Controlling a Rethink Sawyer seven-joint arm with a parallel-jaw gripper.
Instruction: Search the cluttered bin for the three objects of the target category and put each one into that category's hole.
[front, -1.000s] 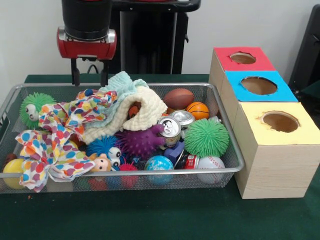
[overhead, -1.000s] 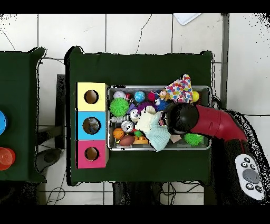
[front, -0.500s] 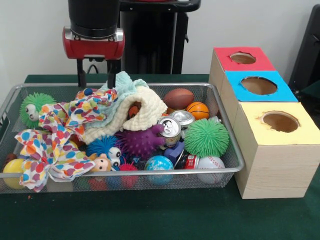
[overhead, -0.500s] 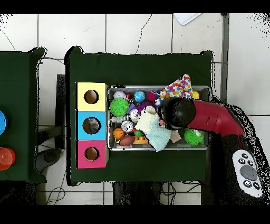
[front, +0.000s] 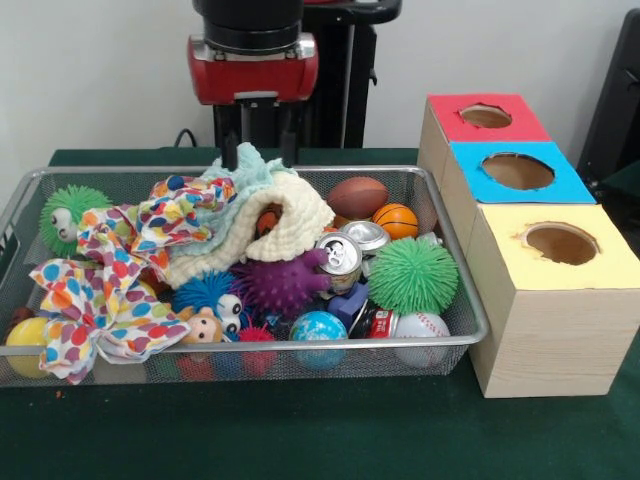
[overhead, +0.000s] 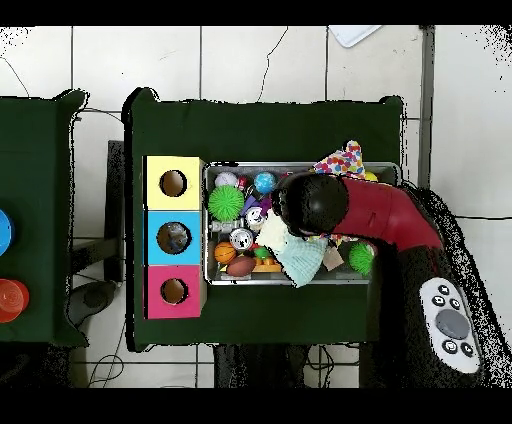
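Note:
My gripper (front: 261, 148) hangs open and empty just above the back of the wire bin (front: 470, 300), over a cream and mint knitted cloth (front: 262, 222). In the bin lie two silver cans (front: 343, 255), a brown football (front: 357, 196), a basketball (front: 397, 220), a baseball (front: 424, 325), a globe ball (front: 318, 327), a green spiky ball (front: 412, 275) and a purple spiky ball (front: 280, 283). A polka-dot cloth (front: 105, 275) drapes over the left side. In the overhead view the arm's head (overhead: 312, 203) covers the bin's middle and hides the gripper.
Three boxes with round holes stand right of the bin: red (front: 485, 117), blue (front: 517, 172), yellow (front: 560, 243). A green spiky ball with eyes (front: 70, 210), a blue one (front: 210, 293) and a yellow ball (front: 25, 335) lie at the left. Overhead, the yellow box (overhead: 173, 183) lies farthest from the base.
In the front view the gripper has moved right and slightly up, from over the polka-dot cloth to over the knitted cloth. It stays open; the bin's contents have not shifted.

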